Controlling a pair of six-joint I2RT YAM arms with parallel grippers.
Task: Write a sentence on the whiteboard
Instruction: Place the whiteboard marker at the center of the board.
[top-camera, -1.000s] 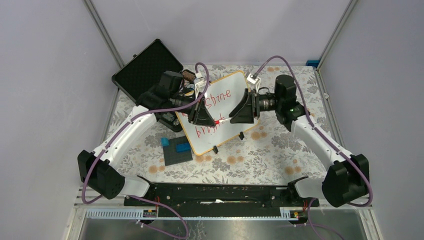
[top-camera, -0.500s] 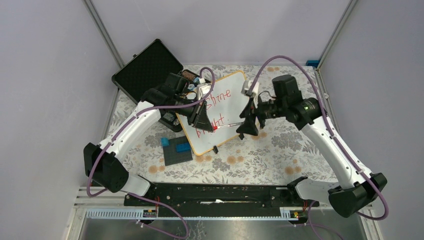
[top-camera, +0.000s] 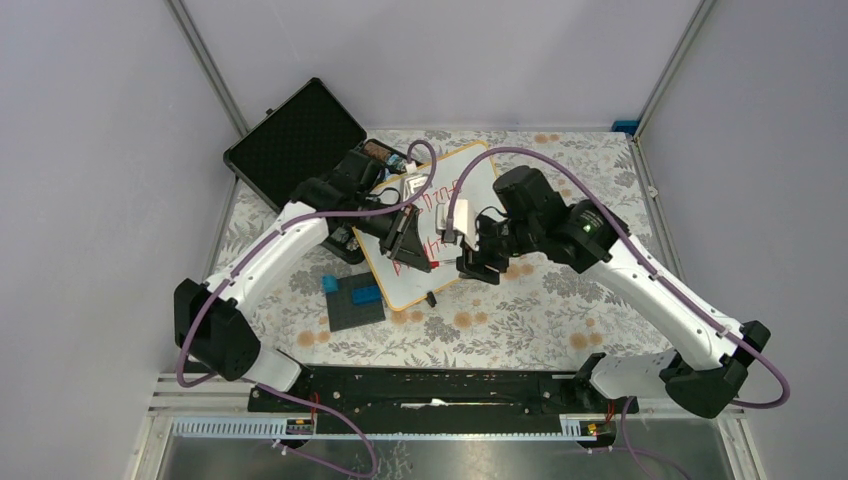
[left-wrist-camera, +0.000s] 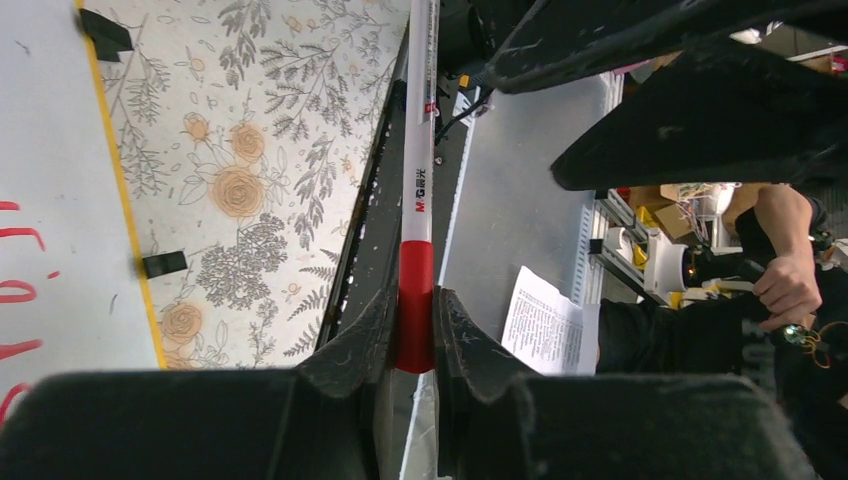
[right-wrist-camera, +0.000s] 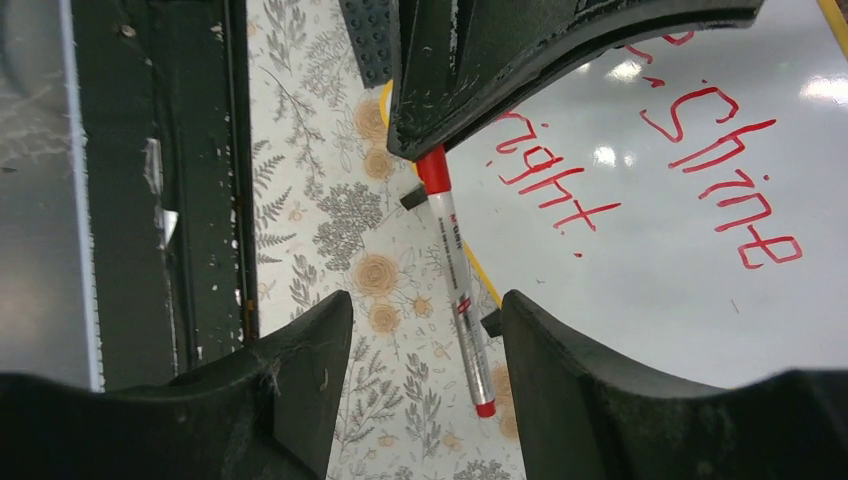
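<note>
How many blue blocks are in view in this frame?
2: one blue block lies on the dark plate; the other sits at the plate's far left corner. Others could be hidden.

Lab: grey-panelled robot enclosure (top-camera: 100, 150).

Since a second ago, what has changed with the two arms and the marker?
The right hand swung toward the board's near edge, turned, and began closing toward the marker. It is still open, with the marker in front of it untouched. The left hand shifted slightly nearer and stays shut on the marker's red end. The whiteboard and its red writing have not moved.
</note>
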